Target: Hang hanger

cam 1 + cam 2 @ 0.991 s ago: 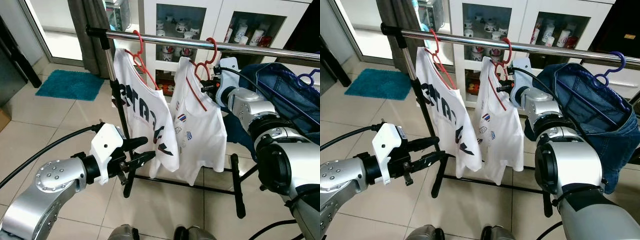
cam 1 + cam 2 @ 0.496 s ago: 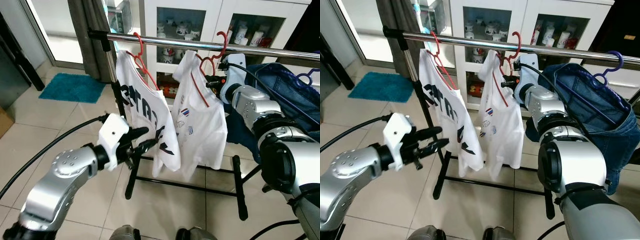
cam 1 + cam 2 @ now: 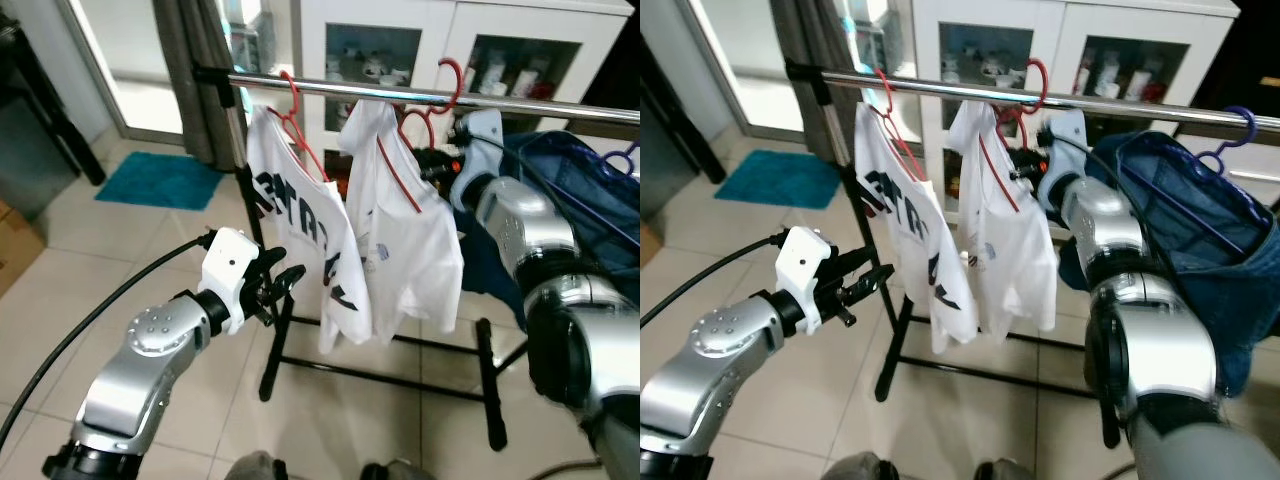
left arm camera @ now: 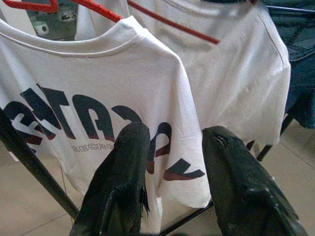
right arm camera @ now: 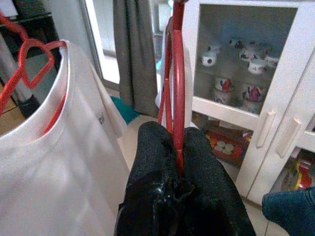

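In the head views, a chrome rail [image 3: 400,95] runs across the scene. Three garments show along it: a white shirt with dark lettering [image 3: 300,235] nearest the rail's left post, a second white shirt with red trim [image 3: 400,250] beside it, held up by the right gripper, and blue jeans [image 3: 1200,240] on a purple hanger [image 3: 1230,135] further right. Two red hangers show: one [image 3: 295,125] carrying the lettered shirt and hooked on the rail, the other [image 3: 435,100] carrying the trimmed shirt, its hook up at the rail. The right gripper [image 3: 448,165] sits just under the rail at this second hanger. The left gripper [image 3: 280,285] hovers well below the rail, in front of the lettered shirt. A teal mat [image 3: 160,180] lies on the tiles behind the rail's left post.

In the left wrist view, the left gripper's two fingers [image 4: 123,187] stand spread, nothing between them, pointing at the lettered shirt.

In the right wrist view, the right gripper's fingers [image 5: 152,162] are pressed together, pinching the red hanger's wire below the rail.
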`<state>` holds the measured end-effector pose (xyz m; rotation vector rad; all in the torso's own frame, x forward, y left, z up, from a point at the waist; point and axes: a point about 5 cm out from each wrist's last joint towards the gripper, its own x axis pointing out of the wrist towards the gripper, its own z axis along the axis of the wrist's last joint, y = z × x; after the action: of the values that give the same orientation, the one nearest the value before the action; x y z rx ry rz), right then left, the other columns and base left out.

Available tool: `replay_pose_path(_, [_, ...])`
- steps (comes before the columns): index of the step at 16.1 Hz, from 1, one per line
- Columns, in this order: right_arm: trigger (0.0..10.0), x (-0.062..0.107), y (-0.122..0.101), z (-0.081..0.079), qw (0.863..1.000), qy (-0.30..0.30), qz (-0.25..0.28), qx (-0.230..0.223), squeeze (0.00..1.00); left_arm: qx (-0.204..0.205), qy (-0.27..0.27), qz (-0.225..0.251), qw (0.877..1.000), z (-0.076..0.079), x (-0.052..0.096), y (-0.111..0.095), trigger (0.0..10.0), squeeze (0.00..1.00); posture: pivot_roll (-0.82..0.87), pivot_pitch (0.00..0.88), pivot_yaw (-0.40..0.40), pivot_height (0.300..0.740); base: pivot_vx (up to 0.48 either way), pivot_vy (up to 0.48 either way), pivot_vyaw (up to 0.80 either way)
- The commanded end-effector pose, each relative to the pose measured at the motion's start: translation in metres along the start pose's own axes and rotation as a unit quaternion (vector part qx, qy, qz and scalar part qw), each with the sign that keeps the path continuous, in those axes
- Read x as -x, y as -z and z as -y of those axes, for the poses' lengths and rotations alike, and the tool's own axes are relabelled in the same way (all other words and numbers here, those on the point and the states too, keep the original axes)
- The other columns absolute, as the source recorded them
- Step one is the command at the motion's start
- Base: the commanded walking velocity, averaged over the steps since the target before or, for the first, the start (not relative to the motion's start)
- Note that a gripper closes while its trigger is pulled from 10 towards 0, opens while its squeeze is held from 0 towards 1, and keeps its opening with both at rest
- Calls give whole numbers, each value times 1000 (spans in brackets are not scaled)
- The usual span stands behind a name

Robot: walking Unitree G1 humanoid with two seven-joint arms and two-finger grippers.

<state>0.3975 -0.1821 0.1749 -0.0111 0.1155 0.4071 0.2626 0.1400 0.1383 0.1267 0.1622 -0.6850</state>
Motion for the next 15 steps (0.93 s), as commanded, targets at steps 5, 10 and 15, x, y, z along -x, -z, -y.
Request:
replay_pose_path(5, [0,28,23,-14,999,6,40,-2,0,7,-28,6,1000,-4,-5,4,10000,0,-58,0,39,740,0,0,0])
replay_pose_path(10, [0,57,43,-22,998,60,33,14,0,5,-52,9,999,-7,-4,4,10000,0,-55,0,9,740,0,0,0])
replay_pose_path(15, [0,89,68,-48,993,116,1,-29,0,19,-79,22,996,-9,3,2,10000,0,-53,0,-19,740,0,0,0])
